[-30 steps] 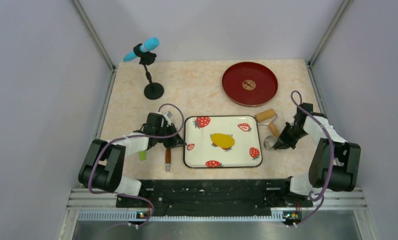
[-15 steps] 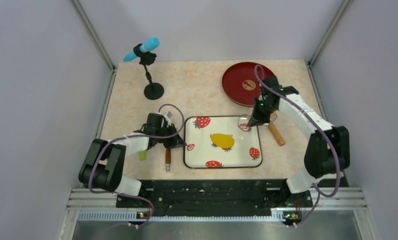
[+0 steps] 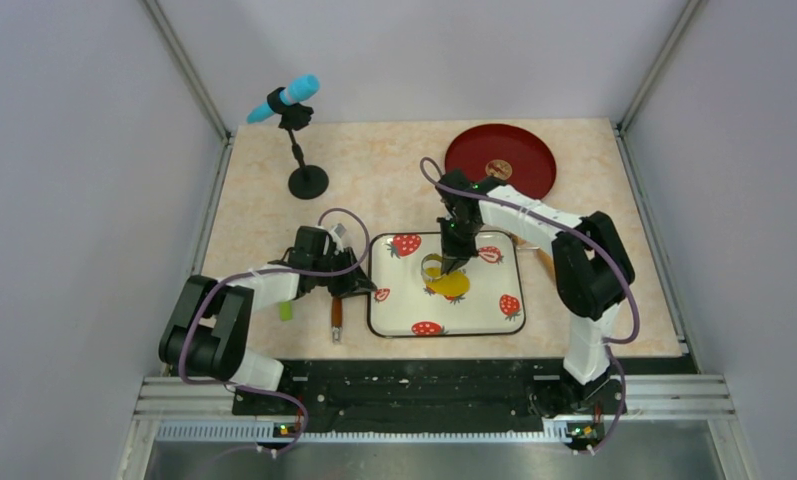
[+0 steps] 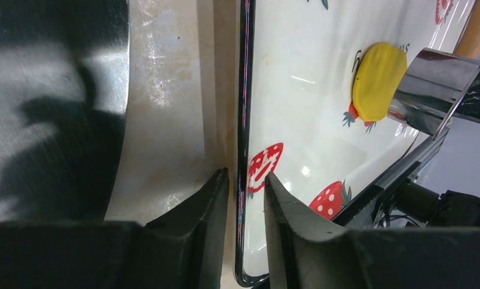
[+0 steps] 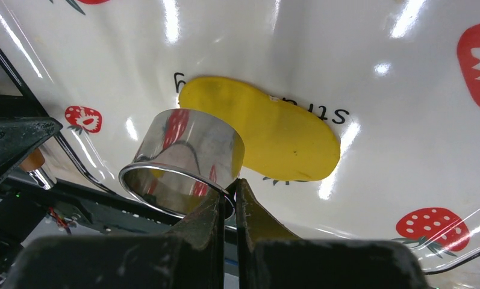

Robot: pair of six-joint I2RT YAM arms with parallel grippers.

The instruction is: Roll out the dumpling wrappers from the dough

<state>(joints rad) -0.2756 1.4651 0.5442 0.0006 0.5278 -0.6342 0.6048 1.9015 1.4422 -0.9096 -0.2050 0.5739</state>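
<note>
A flattened patch of yellow dough (image 3: 448, 283) lies in the middle of the white strawberry-print tray (image 3: 494, 322); it also shows in the right wrist view (image 5: 285, 135) and the left wrist view (image 4: 377, 81). My right gripper (image 5: 230, 201) is shut on the wall of a shiny metal ring (image 5: 186, 159) and holds it just above the dough's left end (image 3: 435, 268). My left gripper (image 4: 247, 189) is opening around the tray's dark left rim (image 4: 243, 120), one finger inside, one outside. No cut round wrapper shows.
A red round plate (image 3: 501, 165) sits at the back right. A blue microphone on a black stand (image 3: 296, 140) is at the back left. A brown-handled tool (image 3: 336, 317) and a small green piece (image 3: 286, 311) lie left of the tray.
My right arm swung from the table's right side over the tray, carrying the metal ring to the dough. The left arm has not moved.
</note>
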